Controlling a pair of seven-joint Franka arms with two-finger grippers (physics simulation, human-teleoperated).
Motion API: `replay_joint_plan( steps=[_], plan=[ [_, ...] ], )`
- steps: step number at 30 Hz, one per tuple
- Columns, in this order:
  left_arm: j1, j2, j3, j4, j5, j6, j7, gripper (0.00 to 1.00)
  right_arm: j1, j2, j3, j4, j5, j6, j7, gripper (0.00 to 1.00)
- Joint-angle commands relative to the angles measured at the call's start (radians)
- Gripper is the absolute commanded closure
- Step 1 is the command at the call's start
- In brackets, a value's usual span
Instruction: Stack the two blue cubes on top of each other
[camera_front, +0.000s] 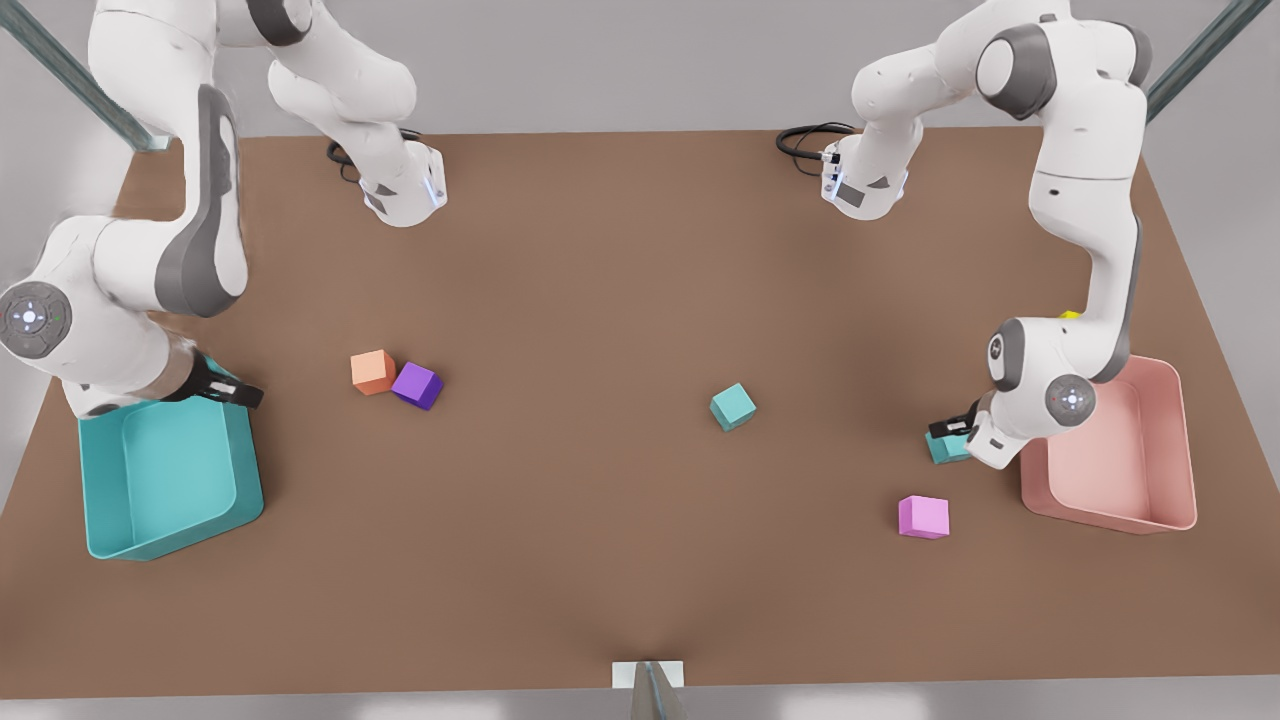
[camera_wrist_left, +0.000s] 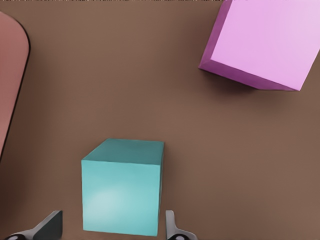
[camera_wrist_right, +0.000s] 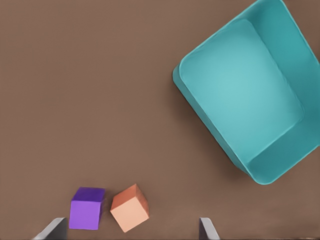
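Purple cube (camera_wrist_right: 87, 208) beside orange cube (camera_wrist_right: 130, 207), teal bin (camera_wrist_right: 280, 165)

The left gripper (camera_front: 952, 428) hangs low at four o'clock in the front view, fingers (camera_wrist_left: 172, 227) spread apart. The right gripper (camera_front: 235, 392) waits at nine o'clock, fingers (camera_wrist_right: 206, 228) parted.

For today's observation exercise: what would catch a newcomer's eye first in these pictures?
Probably the left gripper low at the front view's right, its open fingers straddling a teal cube beside the pink bin. The second teal cube sits alone mid-table, a pink cube nearer the camera. At the front view's left, the right gripper waits open over the teal bin, near orange and purple cubes.
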Motion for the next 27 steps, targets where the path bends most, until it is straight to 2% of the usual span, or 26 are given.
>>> replay_joint_plan(
  steps=[1, 9, 10, 12, 14, 15, 17, 20, 25, 27],
  plan=[
    [0.003, 0.018, 0.0, -0.001, 0.012, 0.083, -0.039, 0.0, 0.042, 0.078, 0.003, -0.001, 0.013, 0.116, 0.005, 0.0],
    [0.02, 0.05, 0.0, 0.001, 0.015, 0.1, -0.039, 0.0, 0.031, 0.112, 0.008, -0.015, 0.013, 0.142, 0.01, 0.0],
    [0.02, 0.054, 0.0, 0.001, 0.015, 0.098, -0.039, 0.0, 0.011, 0.121, 0.008, -0.131, 0.013, 0.313, 0.01, 0.0],
    [0.018, 0.06, 0.0, 0.004, 0.015, 0.098, -0.039, 0.0, -0.003, 0.097, 0.012, -0.239, 0.011, 0.378, 0.004, 0.0],
    [0.017, 0.07, 0.0, 0.01, 0.015, 0.1, -0.039, 0.02, -0.006, 0.078, 0.014, -0.242, 0.01, 0.378, -0.007, 0.0],
    [0.017, 0.071, 0.0, 0.013, 0.015, 0.1, -0.043, 0.09, -0.006, 0.061, 0.014, -0.251, 0.01, 0.378, -0.007, 0.0],
    [0.014, 0.071, 0.0, 0.015, 0.015, 0.098, -0.044, 0.34, -0.006, -0.011, 0.014, -0.295, 0.01, 0.372, -0.007, 0.0],
    [0.007, 0.048, -0.004, 0.015, 0.015, 0.078, -0.052, 0.33, -0.003, -0.028, 0.018, -0.295, 0.01, 0.363, -0.007, 0.0],
    [0.009, -0.053, -0.197, 0.038, 0.013, -0.152, -0.191, 0.31, -0.001, -0.028, 0.018, -0.295, 0.01, 0.361, -0.005, 0.0],
    [0.004, -0.053, -0.326, 0.061, 0.013, -0.221, -0.305, 0.31, -0.001, -0.029, 0.018, -0.295, 0.01, 0.36, -0.004, 0.0]
  ],
)
